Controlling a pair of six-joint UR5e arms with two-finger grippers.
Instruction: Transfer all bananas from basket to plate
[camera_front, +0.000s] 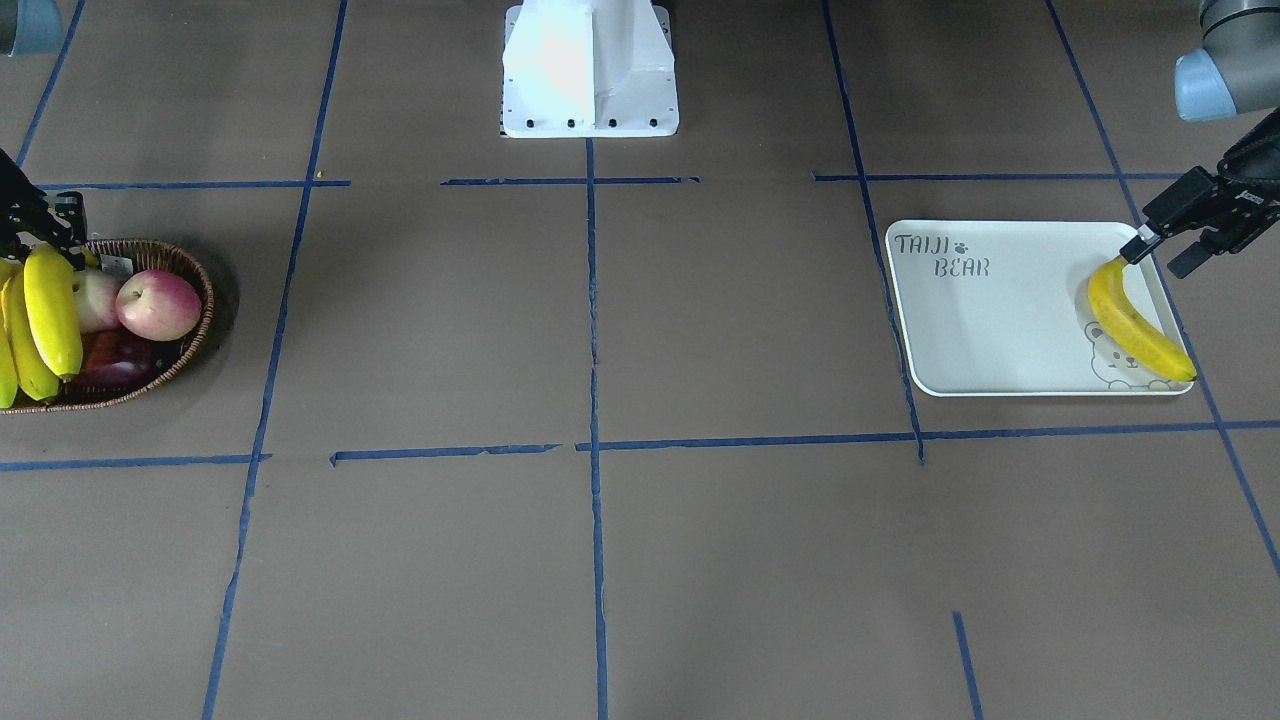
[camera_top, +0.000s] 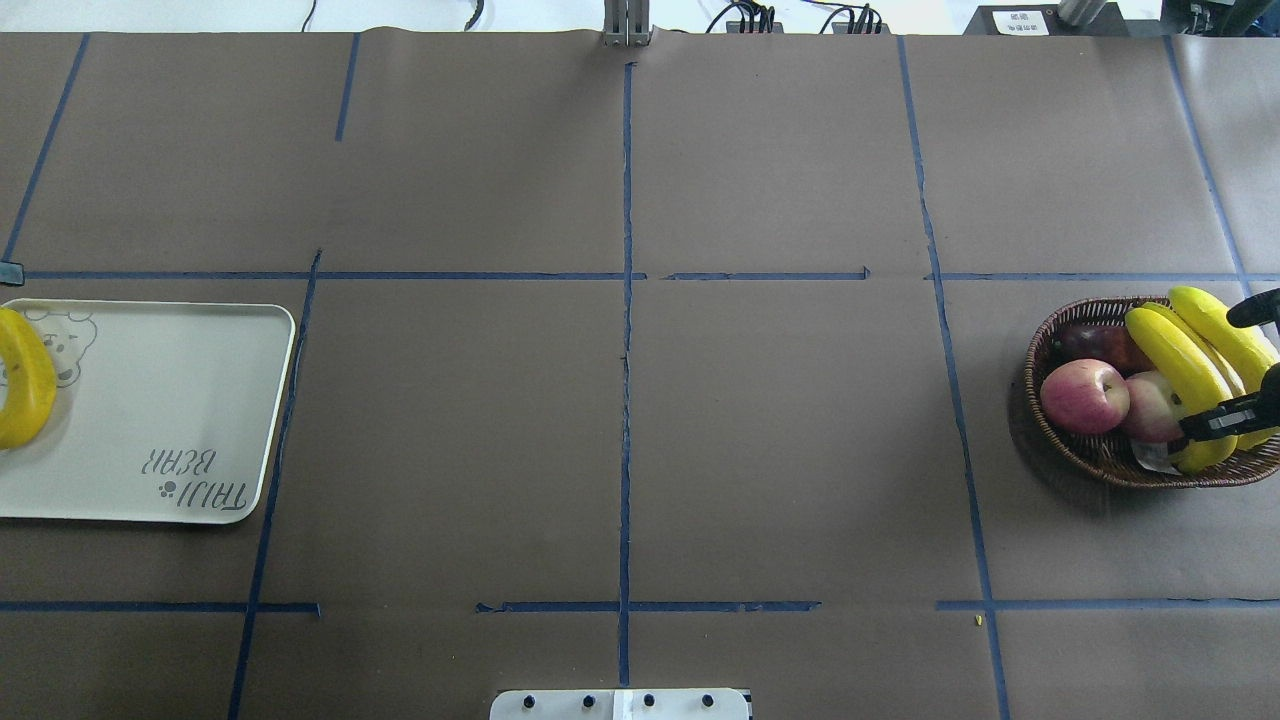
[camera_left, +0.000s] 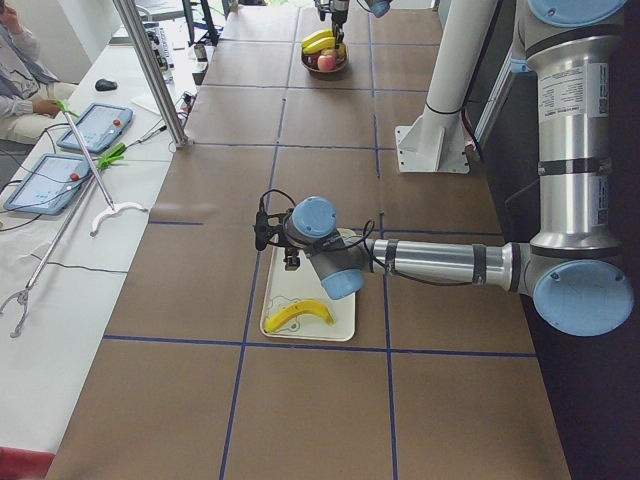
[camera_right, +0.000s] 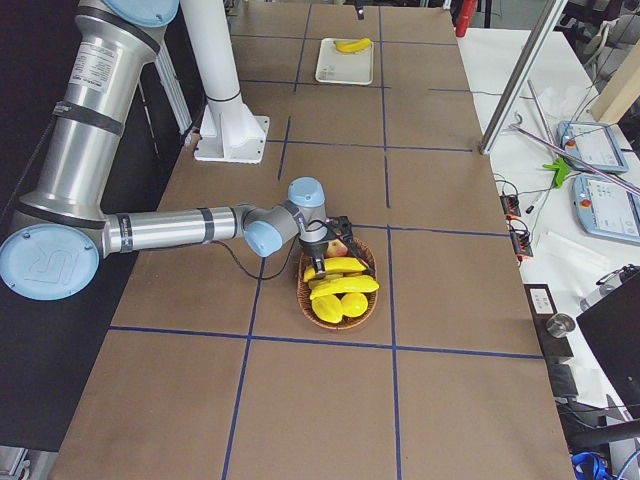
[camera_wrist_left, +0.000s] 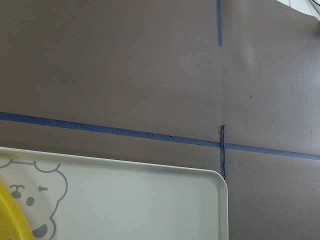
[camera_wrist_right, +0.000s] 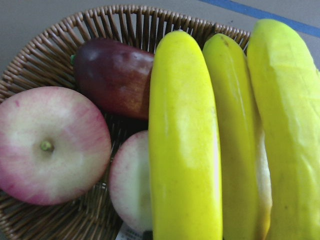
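One banana (camera_front: 1138, 325) lies along the outer edge of the off-white plate (camera_front: 1000, 320), over the bear drawing; it also shows in the overhead view (camera_top: 22, 375). My left gripper (camera_front: 1157, 257) is open well above the plate. Three bananas (camera_wrist_right: 185, 145) lie side by side in the wicker basket (camera_top: 1100, 455). My right gripper (camera_top: 1240, 365) is low at the basket, one finger on each side of one of the bananas; I cannot tell whether it touches it.
The basket also holds two pink apples (camera_top: 1085, 395) and a dark red fruit (camera_wrist_right: 115, 75) beside the bananas. The robot's white base (camera_front: 590, 70) stands at mid-table. Blue tape lines cross the brown table cover. Operators' tablets lie beyond the table's far edge (camera_left: 95, 125).
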